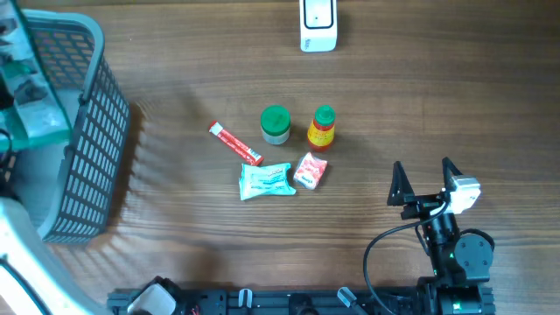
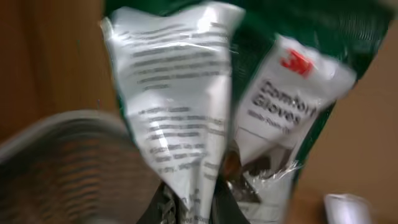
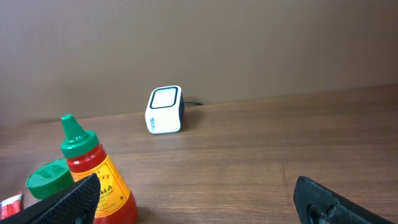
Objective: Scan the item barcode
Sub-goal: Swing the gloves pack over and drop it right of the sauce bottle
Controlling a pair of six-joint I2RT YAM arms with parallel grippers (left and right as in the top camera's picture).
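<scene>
Left hand [image 2: 193, 208] clamped shut on the lower edge of a glove packet [image 2: 180, 112]. The packet stands up out of the jaws, crumpled, printed faces toward the wrist camera. No barcode legible there, as the view is smeared. Basket [image 2: 62, 162] mesh shows just below and left of the packet. Overhead shows this load only in part, at the far left edge above the basket, well apart from the scanner [image 1: 318, 26] at the far middle edge of the tabletop [image 1: 175, 254]. Right hand [image 1: 426, 179] spread wide, holding nothing, at near right with the scanner ahead in its wrist view. Jar [image 1: 276, 124], sauce bottle [image 1: 322, 129], red stick [image 1: 234, 143], teal pouch [image 1: 266, 181] and sachet [image 1: 311, 171] lie clustered mid-tabletop, clear of both hands. Judgement: packet is picked and gripped, scan not yet made, so the step in hand is the carry to the scanner. Next move calls for clearing the basket rim, crossing above the cluster, and turning the packet so its code meets the scanner window. Which face bears the code cannot be told. Crinkled film may need presenting flat.
</scene>
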